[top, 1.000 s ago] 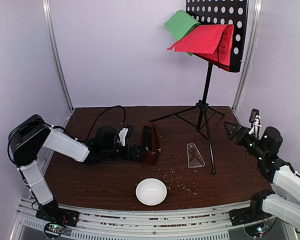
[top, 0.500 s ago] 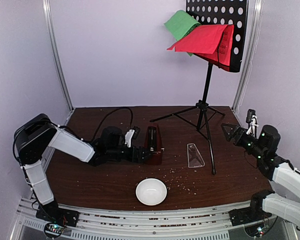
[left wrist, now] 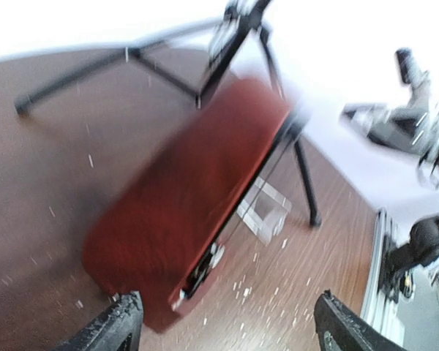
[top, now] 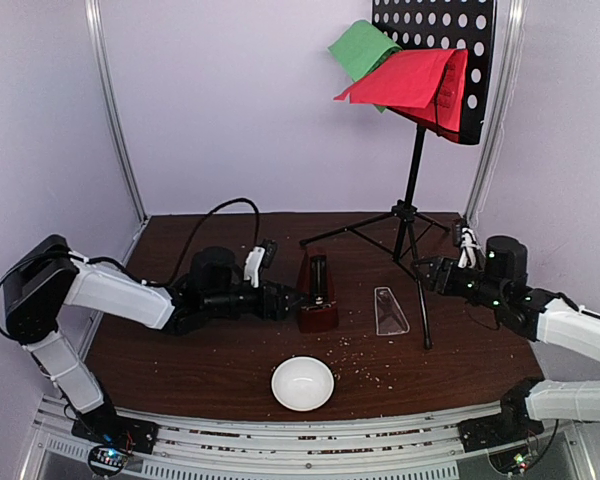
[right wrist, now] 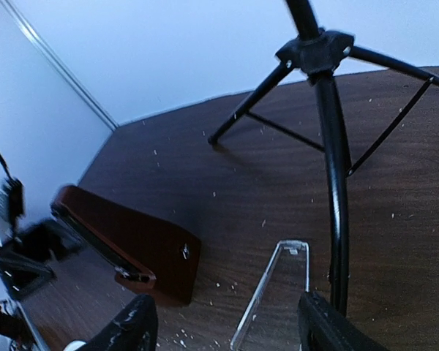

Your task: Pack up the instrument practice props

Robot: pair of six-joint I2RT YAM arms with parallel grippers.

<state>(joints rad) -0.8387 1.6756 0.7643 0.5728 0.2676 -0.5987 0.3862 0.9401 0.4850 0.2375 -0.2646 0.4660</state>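
**Both end effectors open, metronome upright at my left fingertips**

My left end effector (top: 288, 298) reaches across the surface (top: 190, 365) to the dark red-brown metronome (top: 317, 292), which stands upright on its base near the middle. My left wrist view is blurred. Even so, it shows my two fingers (left wrist: 123, 327) set wide apart at the bottom edge. The metronome's lower corner lies between them, nearer the left one. I cannot tell whether it touches that finger. Nothing is clamped.

My right end effector (top: 428, 272) hangs low beside the front leg of the music stand (top: 412, 180). From the right wrist, its fingers (right wrist: 135, 329) are parted with nothing between them. Beyond them the clear cover (right wrist: 272, 289) lies flat on the surface, just left of that leg. It is apart from the metronome, which shows further left in that view.

The music stand rests on its tripod at the rear right, with its black perforated desk at the top of the overhead view. The red sheet (top: 405, 78) hangs out from the left of the desk. The green sheet (top: 360, 46) juts out above and behind it.

The white bowl (top: 302, 383) sits near the front edge, in front of the metronome and not touching it. Pale specks (top: 365, 372) are scattered over the dark wood around the bowl and the cover.
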